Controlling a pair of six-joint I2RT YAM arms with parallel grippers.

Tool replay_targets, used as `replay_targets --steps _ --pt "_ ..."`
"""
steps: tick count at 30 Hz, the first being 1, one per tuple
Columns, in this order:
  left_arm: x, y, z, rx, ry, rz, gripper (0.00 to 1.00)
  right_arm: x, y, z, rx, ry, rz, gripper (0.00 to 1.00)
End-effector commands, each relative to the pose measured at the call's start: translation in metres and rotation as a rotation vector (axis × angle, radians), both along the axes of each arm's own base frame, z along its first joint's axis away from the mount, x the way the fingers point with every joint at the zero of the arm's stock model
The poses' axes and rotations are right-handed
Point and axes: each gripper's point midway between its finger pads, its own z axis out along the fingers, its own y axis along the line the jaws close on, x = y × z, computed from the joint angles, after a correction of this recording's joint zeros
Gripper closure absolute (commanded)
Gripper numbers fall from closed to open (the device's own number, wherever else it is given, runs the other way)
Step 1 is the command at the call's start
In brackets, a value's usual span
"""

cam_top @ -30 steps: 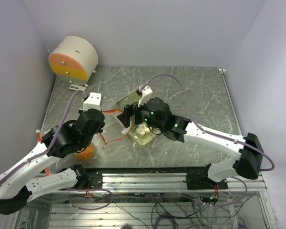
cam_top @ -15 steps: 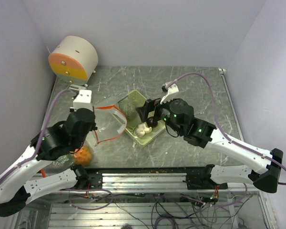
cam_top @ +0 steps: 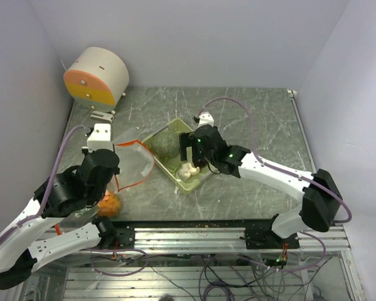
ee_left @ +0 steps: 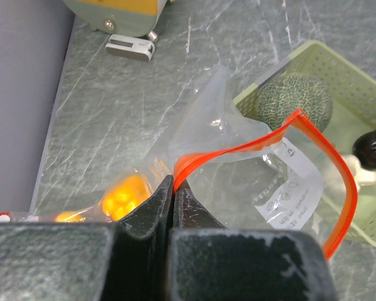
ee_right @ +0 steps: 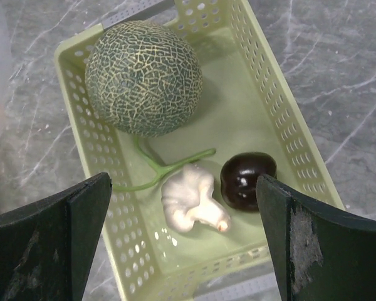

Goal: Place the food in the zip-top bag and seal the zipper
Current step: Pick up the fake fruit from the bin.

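Clear zip-top bag, left of the basket, red zipper edge pinched in the closed left gripper, orange fruit showing through its plastic; pale green basket beneath the wide-open, empty right gripper, containing netted melon, white garlic and green sprig.

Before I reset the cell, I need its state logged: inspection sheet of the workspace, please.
Surface: grey marbled table.
Job's things: clear zip-top bag with red zipper, open, orange bumpy fruit showing through it; netted melon, white garlic and dark glossy fruit in pale green basket.
Clutter: white-and-orange drum, back left.
Left end effector: shut on bag rim.
Right end effector: open above basket.
Cables: purple hoses off both wrists.
Surroundings: plain walls.
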Motion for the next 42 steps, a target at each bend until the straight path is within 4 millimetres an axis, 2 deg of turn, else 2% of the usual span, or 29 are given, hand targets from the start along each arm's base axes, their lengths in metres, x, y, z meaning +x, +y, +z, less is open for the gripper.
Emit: replay_targets --steps 1,4,7,12,15,18,22,27,30,34,37,40,42 --pt "0.000 0.002 -0.007 -0.007 -0.002 0.015 0.93 0.026 0.022 0.015 0.090 -0.040 0.034 0.00" --pt "-0.002 0.004 -0.005 -0.016 -0.007 0.013 0.93 0.039 0.026 0.000 0.087 0.007 0.031 0.00" --pt "-0.004 0.009 -0.002 -0.021 -0.015 0.018 0.93 0.045 0.016 -0.020 0.022 0.072 -0.042 0.00" --pt "-0.005 0.006 -0.002 -0.042 -0.023 -0.005 0.93 0.026 -0.023 -0.047 -0.104 0.146 -0.128 0.00" --pt "-0.005 0.005 -0.002 -0.043 -0.025 -0.006 0.93 0.008 -0.031 -0.058 -0.132 0.190 -0.079 0.00" --pt "-0.004 0.002 -0.005 -0.046 -0.024 -0.017 0.93 0.000 -0.038 -0.071 -0.164 0.220 -0.071 0.00" --pt "-0.002 -0.004 -0.008 -0.051 -0.014 -0.034 0.93 0.001 -0.038 -0.087 -0.188 0.233 -0.071 0.00" --pt "-0.004 -0.005 -0.009 -0.055 -0.008 -0.047 0.93 0.015 -0.034 -0.103 -0.219 0.223 -0.100 0.00" --pt "-0.004 -0.005 -0.009 -0.058 -0.010 -0.052 0.93 0.020 -0.030 -0.113 -0.230 0.226 -0.104 0.07" --pt "-0.004 -0.006 -0.009 -0.055 -0.009 -0.055 0.93 0.025 -0.035 -0.123 -0.255 0.221 -0.146 0.12" --pt "-0.003 -0.008 -0.010 -0.048 -0.005 -0.056 0.93 0.026 -0.038 -0.127 -0.258 0.206 -0.159 0.26" --pt "-0.002 -0.010 -0.013 -0.047 0.003 -0.060 0.93 0.028 -0.038 -0.132 -0.267 0.207 -0.161 0.34" --pt "-0.002 -0.011 -0.014 -0.048 0.004 -0.062 0.93 0.028 -0.038 -0.134 -0.271 0.208 -0.162 0.48"
